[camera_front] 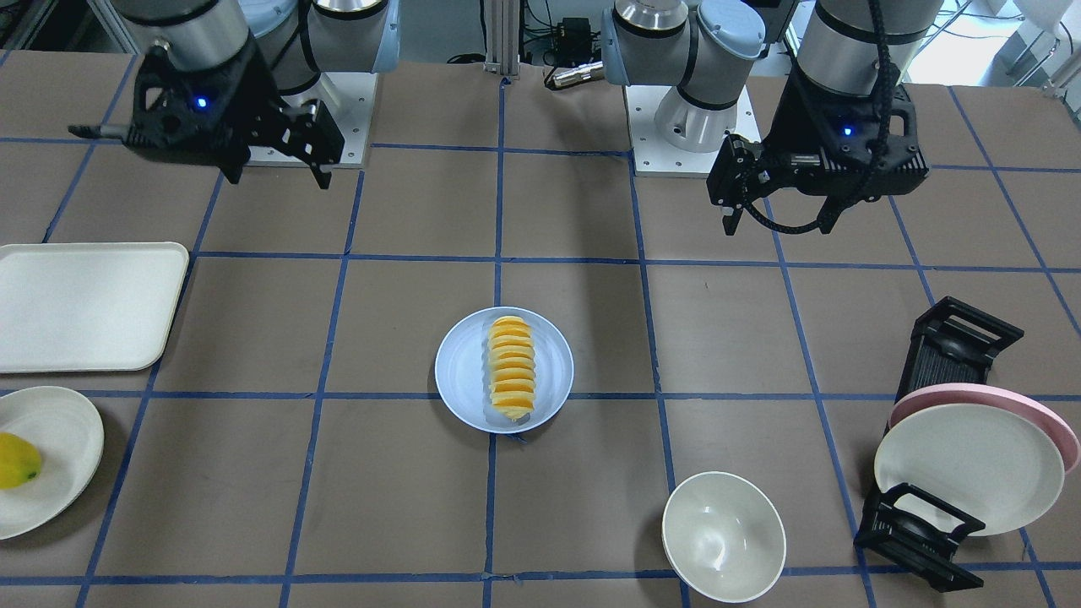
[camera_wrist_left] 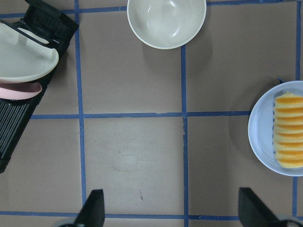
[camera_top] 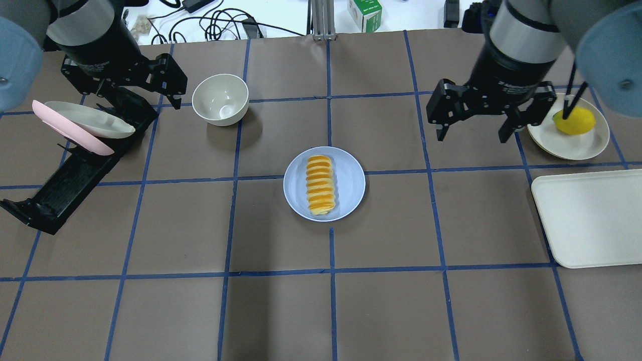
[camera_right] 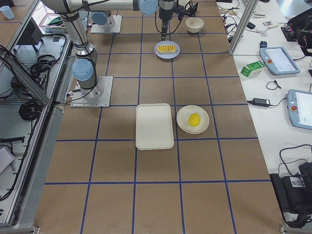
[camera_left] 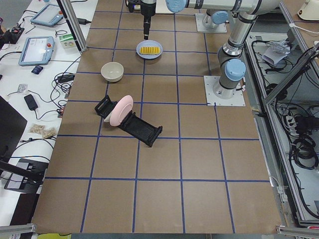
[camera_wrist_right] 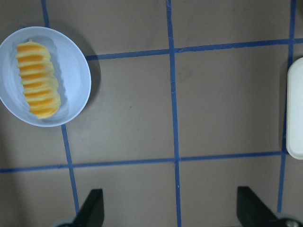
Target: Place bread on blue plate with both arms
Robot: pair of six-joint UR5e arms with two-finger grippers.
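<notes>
The bread (camera_front: 513,367), a pale yellow loaf with orange ridged segments, lies lengthwise on the blue plate (camera_front: 463,371) at the table's middle. Both show in the overhead view, bread (camera_top: 320,184) and plate (camera_top: 351,183). My left gripper (camera_front: 779,226) is open and empty, raised above the table well away from the plate, near the dish rack in the overhead view (camera_top: 140,103). My right gripper (camera_front: 279,176) is open and empty, raised on the other side (camera_top: 471,138). The left wrist view shows the bread (camera_wrist_left: 289,137) at its right edge; the right wrist view shows the bread (camera_wrist_right: 39,79) at upper left.
A white bowl (camera_top: 220,99) stands near my left gripper. A black dish rack (camera_top: 75,165) holds a pink and a cream plate. On my right are a white tray (camera_top: 592,218) and a cream plate (camera_top: 592,145) with a yellow fruit (camera_top: 574,121).
</notes>
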